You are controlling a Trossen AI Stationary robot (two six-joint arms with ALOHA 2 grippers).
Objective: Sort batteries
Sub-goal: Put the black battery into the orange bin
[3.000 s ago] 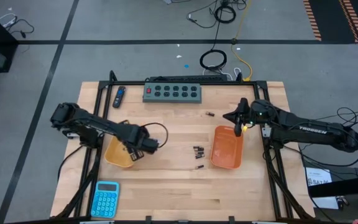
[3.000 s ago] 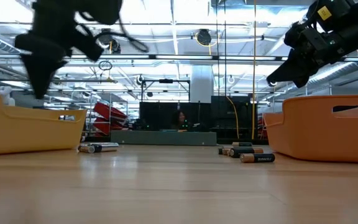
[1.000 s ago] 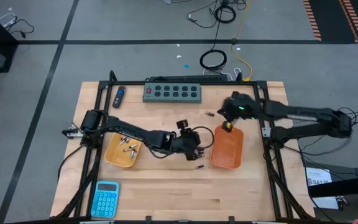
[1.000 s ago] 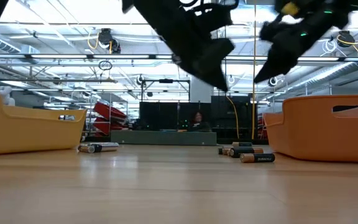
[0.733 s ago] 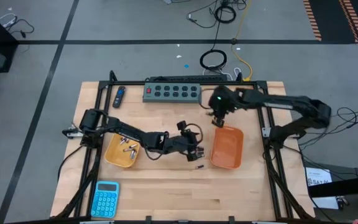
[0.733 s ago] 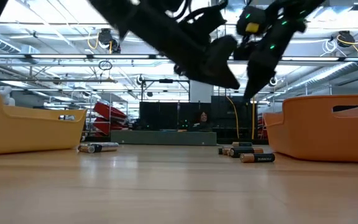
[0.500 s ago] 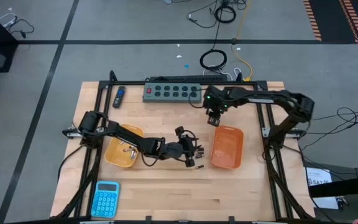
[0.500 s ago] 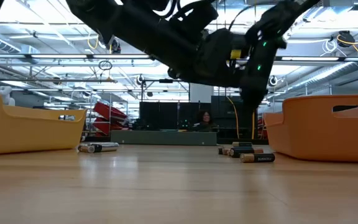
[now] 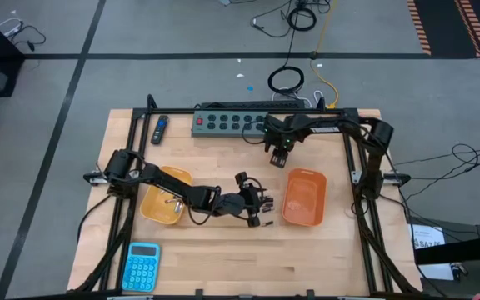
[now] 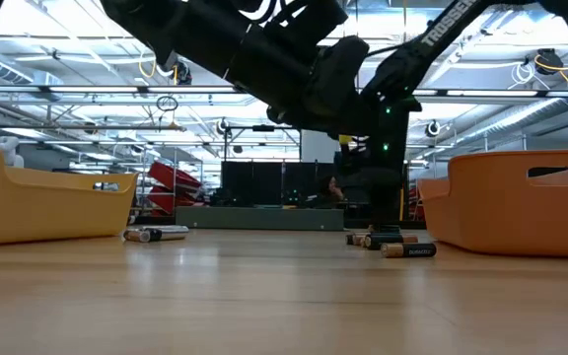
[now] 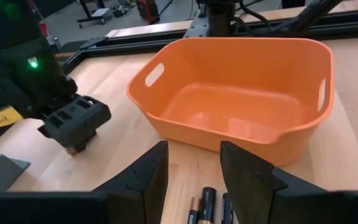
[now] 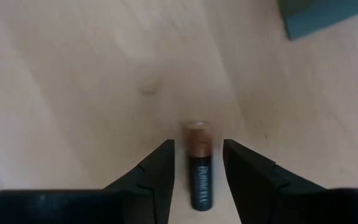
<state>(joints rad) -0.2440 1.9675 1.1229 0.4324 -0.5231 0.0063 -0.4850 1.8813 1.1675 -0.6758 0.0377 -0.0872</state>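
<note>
- pick-up is the step in hand on both sides, as i judge it: each arm is poised over cells lying on the bare table, and neither holds one.
- right gripper (image 12: 197, 163) hangs near the table's far edge, just in front of the power strip (image 9: 232, 123); its fingers are spread, one on each side of a lone black-and-copper battery (image 12: 198, 167) that lies flat on the wood between them, apparently not yet pinched.
- the next move there calls for closing squarely on that cell's sides, lifting it clear, then carrying it towards the orange bin (image 9: 304, 198), which sits nearer the table's right edge and looks empty.
- left gripper (image 11: 194, 163) reaches across the middle of the table, its fingers apart and holding nothing; a small cluster of dark batteries (image 11: 209, 207) lies between and just in front of the fingertips, close to the near wall of the orange bin.
- that cluster is tight, so i judge the left arm must settle on one cell only, or it may nudge the neighbours.
- yellow bin (image 9: 164, 205), near the table's left edge, already has a few silvery cells in it, though how many i cannot tell.
- in the low view, two more batteries lie on the table beside the yellow bin.
- a blue calculator (image 9: 142, 266) sits at the near left corner, apart from the work.
</note>
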